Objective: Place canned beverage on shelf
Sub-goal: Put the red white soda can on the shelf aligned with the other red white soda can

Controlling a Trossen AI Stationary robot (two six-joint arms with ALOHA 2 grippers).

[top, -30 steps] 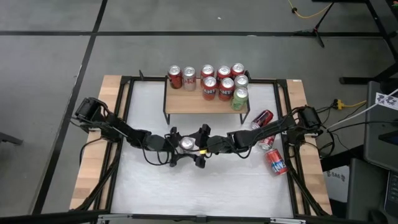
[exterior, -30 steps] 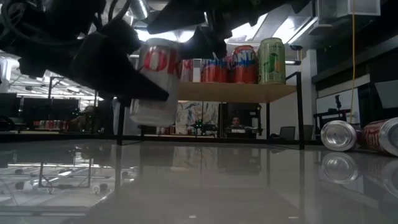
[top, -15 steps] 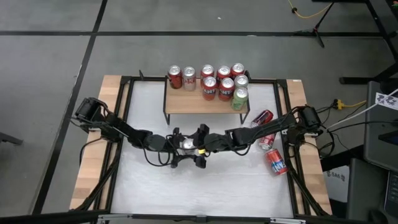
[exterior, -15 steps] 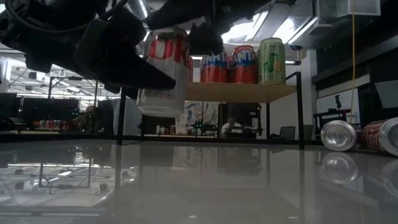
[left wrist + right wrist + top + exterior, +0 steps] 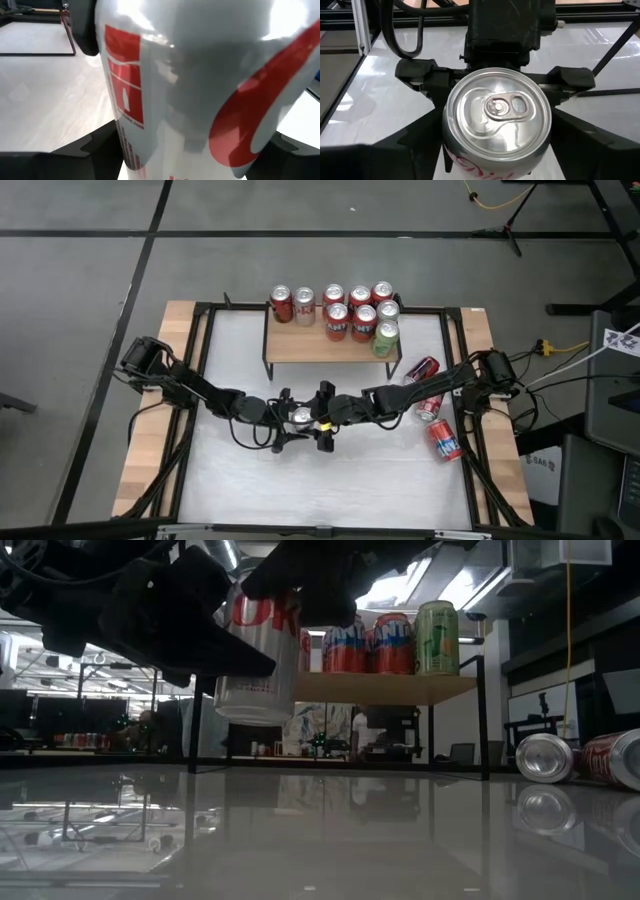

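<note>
A silver can with red lettering [image 5: 300, 417] hangs upright above the middle of the table [image 5: 330, 490], with both grippers on it. My left gripper [image 5: 289, 420] comes from the table's left and is shut on it. My right gripper [image 5: 317, 418] comes from the right and is shut on it too. In the low view the can [image 5: 255, 670] shows clear of the tabletop. The shelf [image 5: 320, 346] stands at the far edge on thin black legs, and several cans stand upright on its plank top. My left gripper pinches the can's side wall [image 5: 131, 145] between its two fingers [image 5: 90, 152], about halfway up. The fingers come nearly level from the table's left. The can stands upright in the hold, lifted clear of the table. My right gripper pinches the can's upper wall, just under the top rim [image 5: 451, 150], between its two fingers [image 5: 412, 150]. The fingers slant down from the table's right, opposite my left gripper. The can's lid [image 5: 496, 115] faces up.
Three red cans lie on their sides at the table's right: one near the shelf's right leg [image 5: 422, 370], one under my right arm [image 5: 428, 408], one nearer the front [image 5: 444, 438]. The shelf's left part [image 5: 290, 340] shows bare plank.
My right gripper has shut its fingers on the can's upper part, tipping a little as it did. The can has come up slightly in my left gripper's hold and stays clear of the table.
</note>
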